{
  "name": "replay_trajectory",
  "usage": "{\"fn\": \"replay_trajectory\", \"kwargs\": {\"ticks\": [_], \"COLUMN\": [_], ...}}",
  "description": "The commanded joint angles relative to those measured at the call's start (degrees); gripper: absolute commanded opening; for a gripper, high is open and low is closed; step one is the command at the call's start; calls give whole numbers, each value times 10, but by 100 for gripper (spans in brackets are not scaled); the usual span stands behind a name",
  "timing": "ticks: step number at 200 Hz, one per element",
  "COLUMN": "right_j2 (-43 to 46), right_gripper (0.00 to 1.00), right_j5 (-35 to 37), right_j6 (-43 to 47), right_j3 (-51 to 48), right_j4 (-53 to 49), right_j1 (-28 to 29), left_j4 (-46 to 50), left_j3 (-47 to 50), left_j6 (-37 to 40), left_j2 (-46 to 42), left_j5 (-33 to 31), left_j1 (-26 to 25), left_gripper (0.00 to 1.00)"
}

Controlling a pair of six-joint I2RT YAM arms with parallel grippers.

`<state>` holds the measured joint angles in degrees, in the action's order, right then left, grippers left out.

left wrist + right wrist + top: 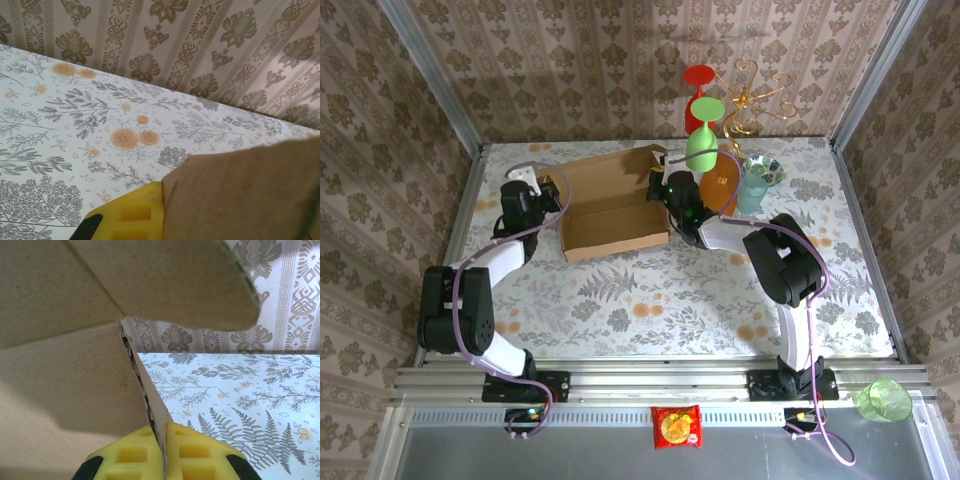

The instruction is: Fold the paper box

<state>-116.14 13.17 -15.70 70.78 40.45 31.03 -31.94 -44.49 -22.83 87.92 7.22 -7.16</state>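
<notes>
The paper box (615, 205) is a tan cardboard mailer standing half formed at the back middle of the flowered table (670, 295), with its walls raised and the top open. My left gripper (552, 196) is at the box's left wall. In the left wrist view, one yellow finger (132, 212) presses against the cardboard (245, 195) and the other finger is hidden behind it. My right gripper (666, 192) is at the box's right wall. Its two yellow pads (197, 455) are shut on the wall's edge (150, 405), and a flap (165, 280) hangs overhead.
Just right of the box stand a green goblet (702, 148), a red goblet (699, 78), a gold wire stand (760, 100), an orange-brown packet (720, 185), a teal cup (752, 190) and a bowl (765, 168). Off the table's near edge lie a red packet (676, 426) and a green cup (883, 400).
</notes>
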Motion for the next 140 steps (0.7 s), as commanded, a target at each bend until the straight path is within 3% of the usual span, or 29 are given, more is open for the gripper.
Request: {"fn": "replay_trajectory", "kwargs": {"ticks": [1,49,102,140], "right_j2": [-3,16,50,96], "right_gripper": [0,0,0,18], "right_j5": [-6,-7,-11,-10], "right_j6": [-21,-33,-73,-101], "right_j3": [-19,-55,-94,-88], "right_j4": [31,15,-10,-120], "right_j1": [12,12,14,16], "left_j4": [-56,-39,-25,7], "left_j3": [26,65,110,117], "left_j6": [-36,-14,-7,18], "left_j2": [-1,-40,-70,-78], "left_j5": [27,-32,-55,-88], "left_j1": [-22,-60,-84,-117], "left_gripper": [0,0,0,0]}}
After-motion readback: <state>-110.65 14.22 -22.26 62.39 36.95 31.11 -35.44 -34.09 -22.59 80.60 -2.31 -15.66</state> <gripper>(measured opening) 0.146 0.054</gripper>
